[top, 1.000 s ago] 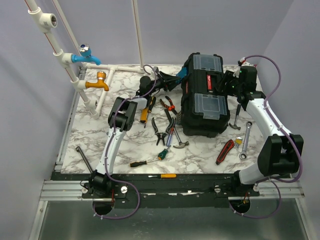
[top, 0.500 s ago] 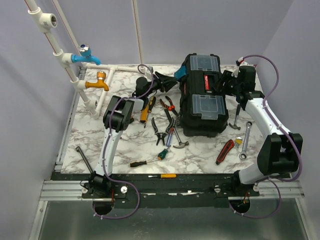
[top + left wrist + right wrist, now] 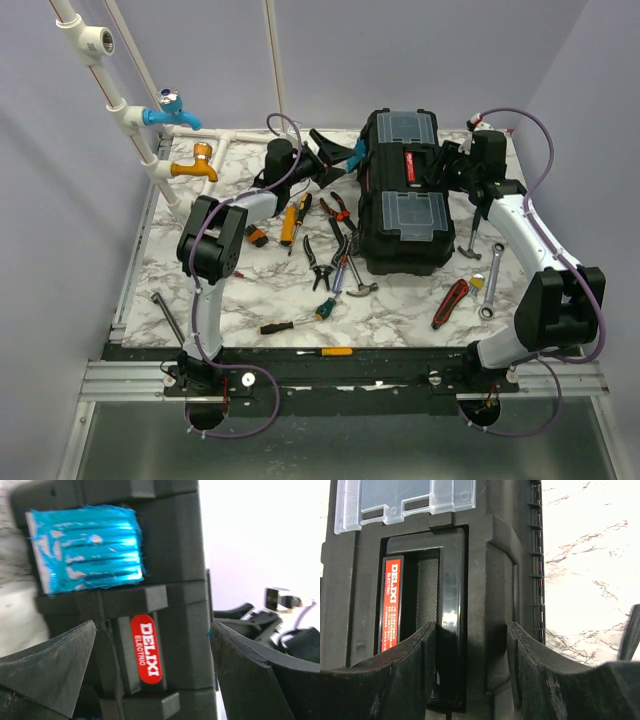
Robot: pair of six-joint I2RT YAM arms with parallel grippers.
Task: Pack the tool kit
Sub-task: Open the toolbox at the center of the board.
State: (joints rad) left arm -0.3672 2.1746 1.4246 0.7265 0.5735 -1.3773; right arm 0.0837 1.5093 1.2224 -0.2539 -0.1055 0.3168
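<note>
Left end effector: fingers spread wide and holding nothing. It faces the left end of the toolbox, with the teal latch just ahead of the open gap.
Change, left: 1 second ago its fingers are part closed right at that latch. Half a second ago they are already opening. Now they are fully apart, and the arm's elbow has swung out to the left.
Right end effector: unchanged over the same second. Its 2 fingers sit on either side of a raised black ridge of the lid beside the handle, and appear pressed against it, steadying the box.
Toolbox position: far middle of the worktop, shifted slightly to the left, lid down, both clear-lidded compartments facing up.
Latch state: it looks flat against the box end in the left wrist view. I cannot tell whether it is undone.
Loose tools: pliers, a hammer, a screwdriver and a wrench all lie on the worktop outside the box.
Meaning for the task: the left side has probably just let go after working the latch. Packing itself has not begun, because the lid must come up before any tool goes in.
</note>
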